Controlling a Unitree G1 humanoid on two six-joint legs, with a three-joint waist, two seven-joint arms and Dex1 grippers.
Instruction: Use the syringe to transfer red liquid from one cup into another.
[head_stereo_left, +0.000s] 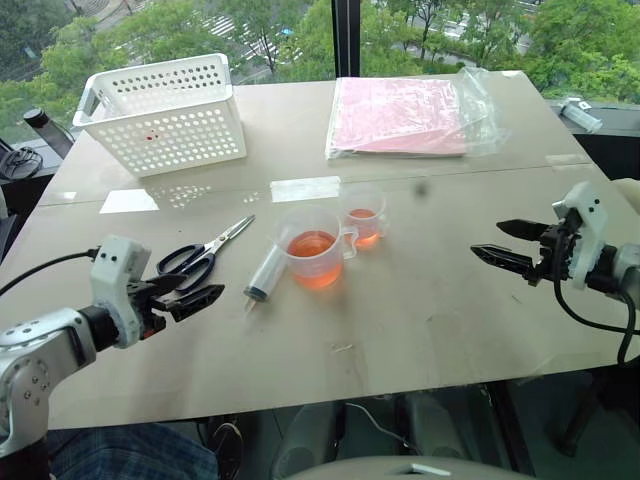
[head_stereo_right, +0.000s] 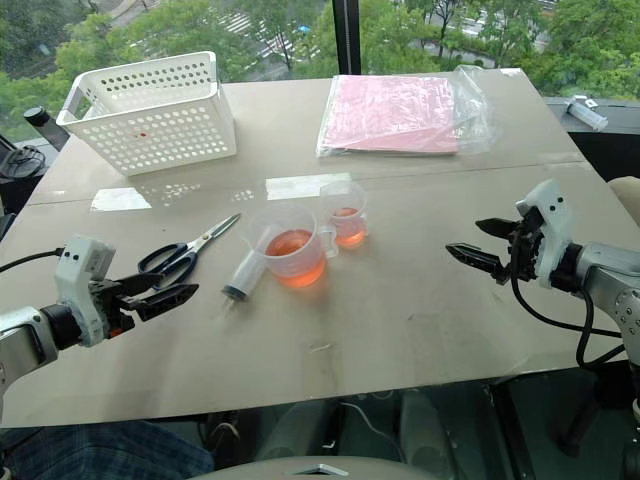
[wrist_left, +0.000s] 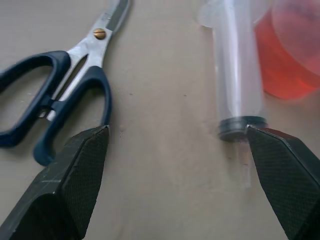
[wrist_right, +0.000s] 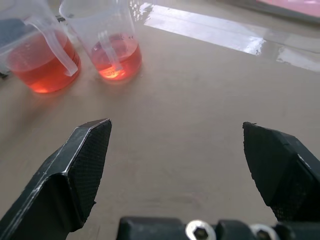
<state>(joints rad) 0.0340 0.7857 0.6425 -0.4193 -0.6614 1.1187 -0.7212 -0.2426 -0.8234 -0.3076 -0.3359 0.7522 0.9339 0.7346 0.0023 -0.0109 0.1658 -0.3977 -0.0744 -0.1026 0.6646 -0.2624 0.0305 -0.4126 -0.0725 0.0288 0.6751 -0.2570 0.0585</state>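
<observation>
Taking the large spouted beaker (head_stereo_left: 315, 258) near the middle of the table (head_stereo_left: 420, 310) as the landmark, the left gripper (head_stereo_left: 197, 294) hangs well to its left and nearer the robot, above the tabletop, its two black fingers (wrist_left: 75, 175) spread wide apart and holding nothing. Just beyond that gripper, still left of the beaker, a pair of scissors (head_stereo_left: 200, 256) with dark blue handles lies flat, blades pointing toward the far side of the table. Far behind them, well to the beaker's left and rear, stands a white perforated basket (head_stereo_left: 165, 112). The syringe (head_stereo_left: 266, 272) lies on the table just beside the beaker's left flank, its dark stopper end nearer the robot; the left wrist view shows it lying free between the scissors and the beaker. The beaker itself holds red liquid (head_stereo_left: 314, 246) to roughly half its height. Touching or almost touching the beaker's right rear side stands the smaller clear cup (head_stereo_left: 365, 215), with a shallower layer of the same red liquid. Far behind the beaker and to its right lies a pink packet in a clear plastic bag (head_stereo_left: 405, 115). Well to the beaker's right, the right gripper (head_stereo_left: 510, 245) hovers above the table, its fingers (wrist_right: 80, 165) also wide apart and empty.
</observation>
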